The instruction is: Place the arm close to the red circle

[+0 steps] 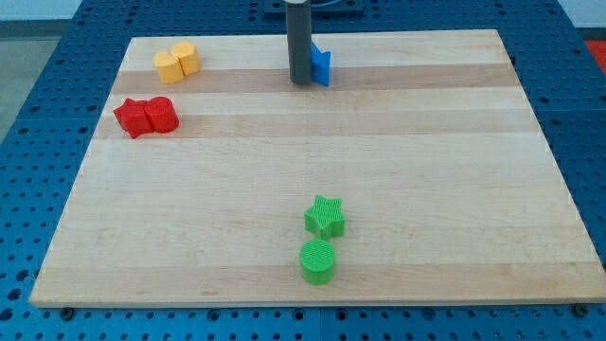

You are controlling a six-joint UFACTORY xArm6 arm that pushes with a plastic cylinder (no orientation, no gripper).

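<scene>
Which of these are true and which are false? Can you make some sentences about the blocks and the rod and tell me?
1. My tip is right beside the blue block. True.
2. My tip touches the red circle. False: the red circle sits far off toward the view's left, apart from the tip.
3. The red circle sits against a red star. True.
4. The green star is at the view's top. False: it lies near the view's bottom, just above the green circle.
5. Two yellow blocks sit together at the view's top left. True.
6. The board holds only red blocks. False: there are also yellow, blue and green ones.
</scene>
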